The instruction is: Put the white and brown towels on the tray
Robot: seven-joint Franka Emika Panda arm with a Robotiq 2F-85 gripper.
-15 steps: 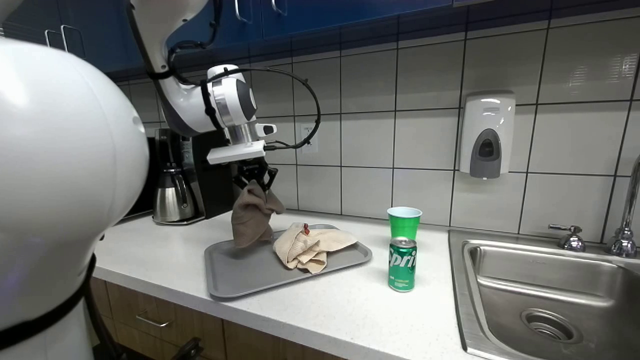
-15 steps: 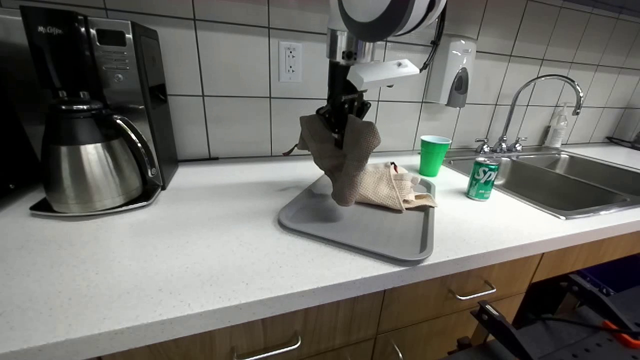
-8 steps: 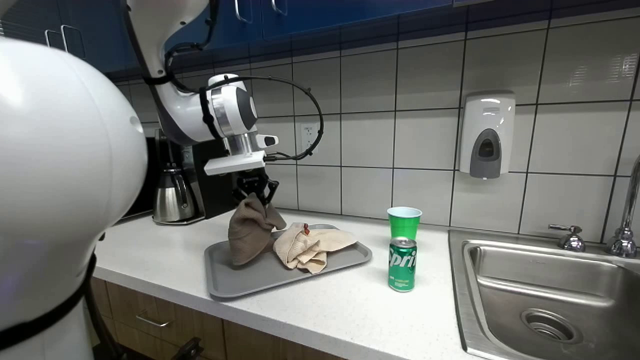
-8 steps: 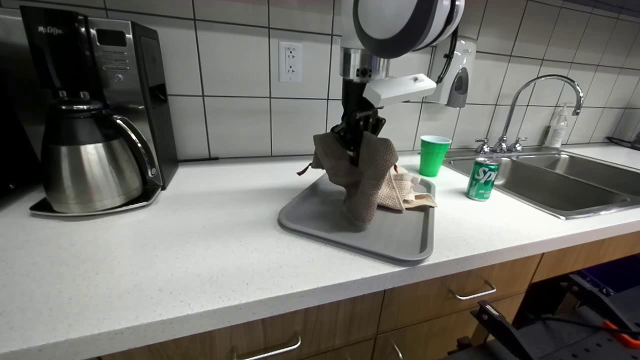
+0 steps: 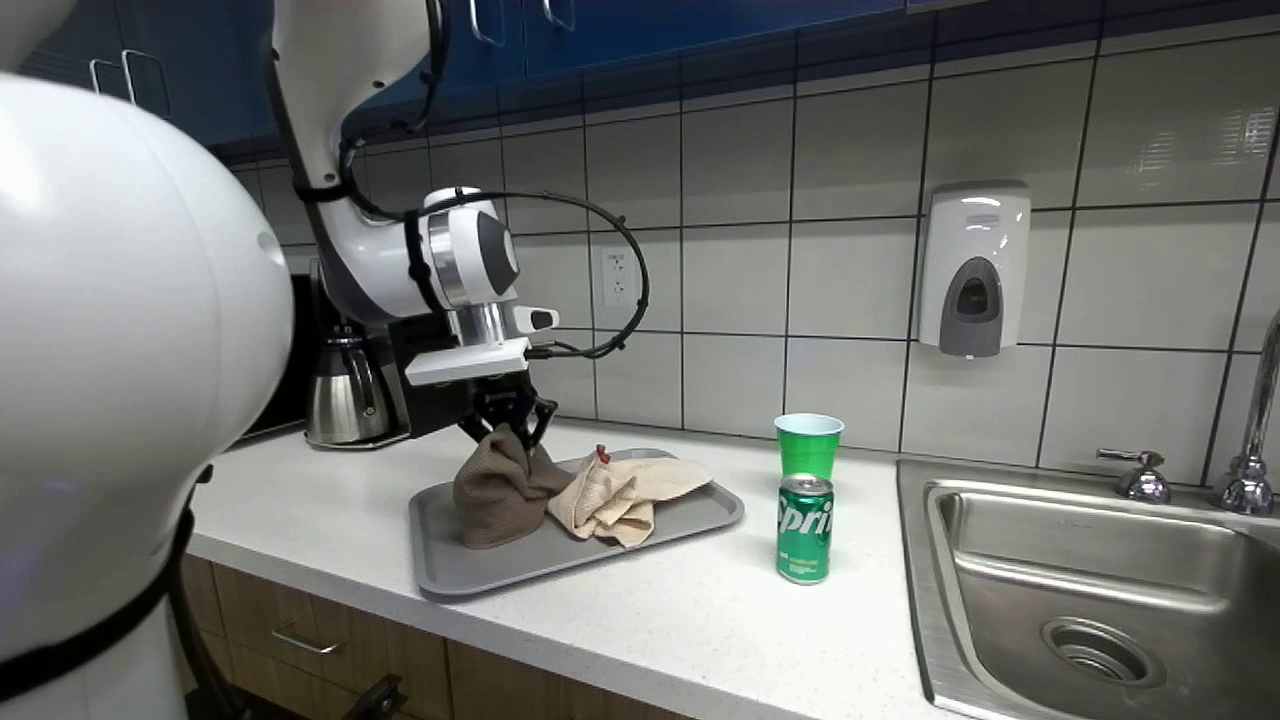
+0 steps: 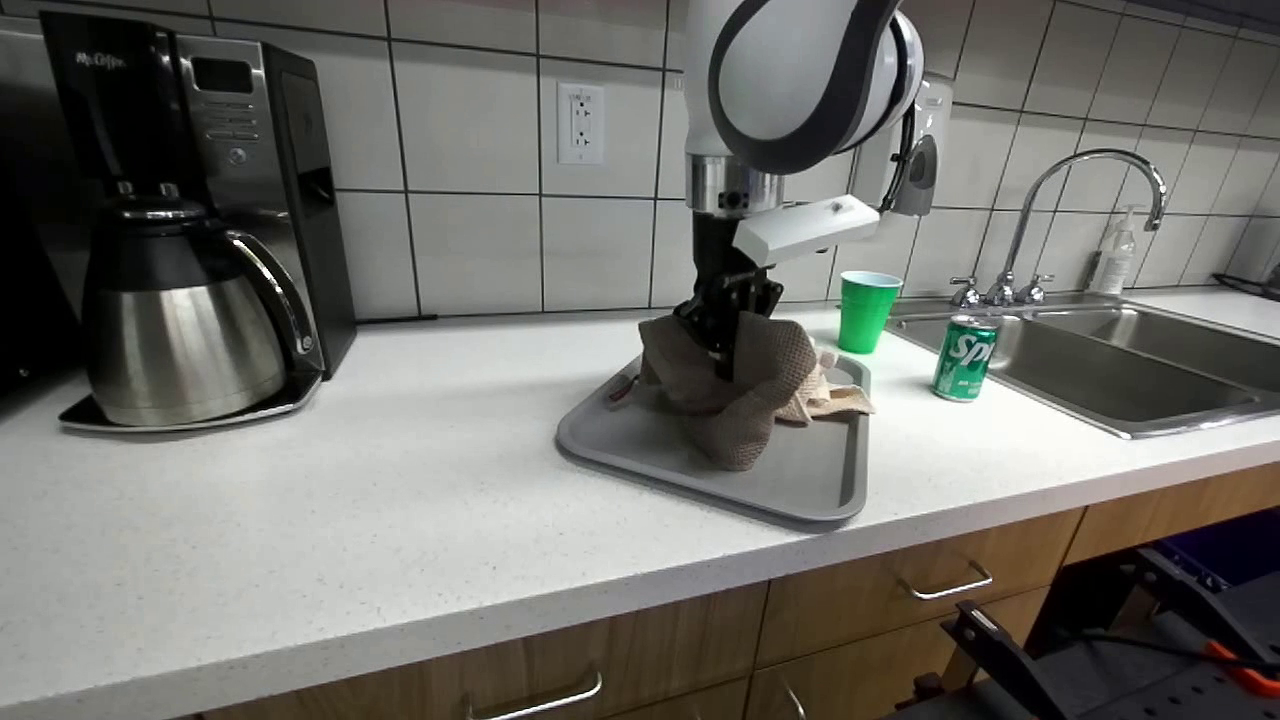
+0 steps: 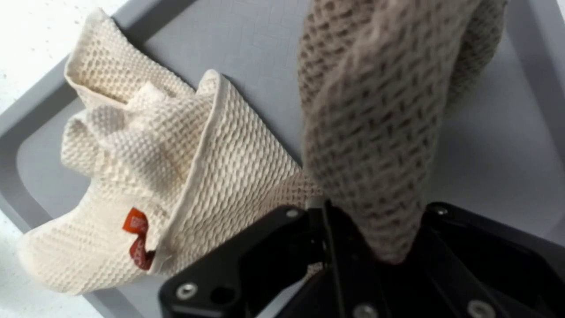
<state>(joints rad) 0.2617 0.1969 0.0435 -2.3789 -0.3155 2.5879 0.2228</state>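
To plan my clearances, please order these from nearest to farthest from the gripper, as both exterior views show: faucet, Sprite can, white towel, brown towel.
1. Brown towel: in the gripper, over the tray.
2. White towel: on the tray, toward the sink.
3. Sprite can: on the counter, between tray and sink.
4. Faucet: at the sink's back.

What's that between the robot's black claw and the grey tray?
The brown towel: held by the gripper, it hangs bunched over the tray, as both exterior views show.
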